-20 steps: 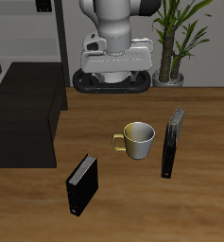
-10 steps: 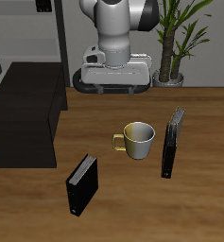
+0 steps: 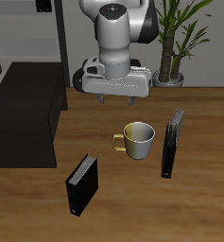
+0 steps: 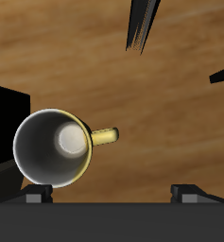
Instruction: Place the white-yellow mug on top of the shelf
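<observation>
Dropping lower than a second ago, the empty two-finger gripper [image 3: 117, 95], jaws spread, nears the upright glossy cream-white mug with yellow handle [image 3: 137, 141], untouched beside the large black boxy shelf [image 3: 28, 112], grasp pending.

The gripper [image 3: 116, 96] is coming down and moving toward the table's front edge, closing in on the mug [image 3: 138, 140] from behind and above. Its two fingers are showing below the hand, spread apart.
</observation>
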{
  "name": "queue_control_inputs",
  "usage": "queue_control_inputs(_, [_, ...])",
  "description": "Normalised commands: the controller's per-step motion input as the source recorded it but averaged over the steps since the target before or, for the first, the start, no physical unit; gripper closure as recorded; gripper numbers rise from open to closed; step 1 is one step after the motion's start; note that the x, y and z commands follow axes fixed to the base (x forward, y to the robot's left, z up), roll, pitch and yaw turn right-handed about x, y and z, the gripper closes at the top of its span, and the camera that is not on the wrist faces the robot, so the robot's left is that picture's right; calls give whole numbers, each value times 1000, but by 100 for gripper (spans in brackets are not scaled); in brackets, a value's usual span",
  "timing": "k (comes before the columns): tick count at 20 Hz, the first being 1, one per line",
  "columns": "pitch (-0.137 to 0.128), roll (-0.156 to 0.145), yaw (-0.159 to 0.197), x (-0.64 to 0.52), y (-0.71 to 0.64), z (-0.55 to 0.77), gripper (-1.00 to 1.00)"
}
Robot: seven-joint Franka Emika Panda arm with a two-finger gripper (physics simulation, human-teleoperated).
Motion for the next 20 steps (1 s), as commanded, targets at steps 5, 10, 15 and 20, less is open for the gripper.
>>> queue_control_inputs(5, [26,-4,-26,59,-3,-199,-100])
queue_control_inputs(10, [26,14,-22,45,29,-246,-100])
queue_control_inputs(15, [12,14,-23,-36,67,-195,-100])
queue_control_inputs(20, [18,20,-32,-8,57,-236,-100])
